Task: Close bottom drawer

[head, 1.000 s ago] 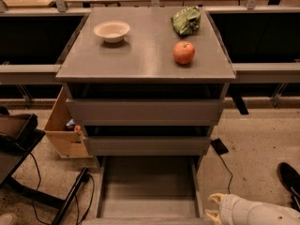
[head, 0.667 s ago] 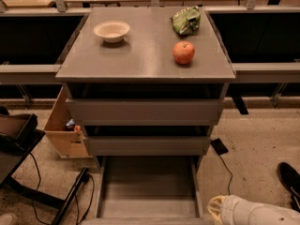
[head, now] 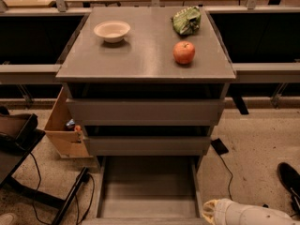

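Observation:
The grey cabinet (head: 145, 55) has three drawers. The bottom drawer (head: 147, 186) is pulled out toward me, and its shallow plain grey tray shows. Its front lies at the frame's lower edge (head: 145, 221). The two wider drawers above it, the top drawer (head: 145, 110) and the middle drawer (head: 147, 145), also stand slightly forward of the frame. My gripper (head: 212, 209) is the white, wrapped end of the arm at the bottom right. It is next to the front right corner of the bottom drawer. I cannot tell whether it touches the drawer.
A white bowl (head: 112, 31), a red apple (head: 184, 52) and a green bag (head: 186, 20) sit on the cabinet top. A cardboard box (head: 63, 130) stands on the floor at the left. Cables (head: 225, 168) and black equipment (head: 18, 135) lie beside the cabinet. A black shoe (head: 289, 179) is at the right.
My arm has sunk very slightly at the bottom right. The bottom drawer is still out as far as before.

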`<state>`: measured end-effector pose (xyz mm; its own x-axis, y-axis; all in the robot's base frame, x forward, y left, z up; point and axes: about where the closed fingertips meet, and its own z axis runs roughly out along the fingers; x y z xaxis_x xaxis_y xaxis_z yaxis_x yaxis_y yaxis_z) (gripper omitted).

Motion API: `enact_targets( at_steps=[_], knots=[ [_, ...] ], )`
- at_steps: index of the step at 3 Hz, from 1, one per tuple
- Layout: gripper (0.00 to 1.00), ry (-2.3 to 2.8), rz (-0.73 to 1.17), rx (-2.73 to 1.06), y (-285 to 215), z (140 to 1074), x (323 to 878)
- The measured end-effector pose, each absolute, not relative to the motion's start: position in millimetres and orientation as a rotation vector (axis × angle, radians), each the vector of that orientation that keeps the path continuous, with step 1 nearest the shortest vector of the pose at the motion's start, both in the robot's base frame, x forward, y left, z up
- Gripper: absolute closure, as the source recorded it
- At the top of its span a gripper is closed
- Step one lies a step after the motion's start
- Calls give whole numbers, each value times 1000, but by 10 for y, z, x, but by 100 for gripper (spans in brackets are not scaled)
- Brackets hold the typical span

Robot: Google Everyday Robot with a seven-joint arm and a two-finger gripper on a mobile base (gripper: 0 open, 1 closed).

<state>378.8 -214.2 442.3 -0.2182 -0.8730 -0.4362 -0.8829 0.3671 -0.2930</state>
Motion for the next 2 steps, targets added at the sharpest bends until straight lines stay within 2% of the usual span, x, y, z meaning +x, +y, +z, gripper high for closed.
enact_targets(
  at_steps=[2],
  knots=[
    [100, 2086, 175, -1416, -1706, 3356, 3674]
  ],
)
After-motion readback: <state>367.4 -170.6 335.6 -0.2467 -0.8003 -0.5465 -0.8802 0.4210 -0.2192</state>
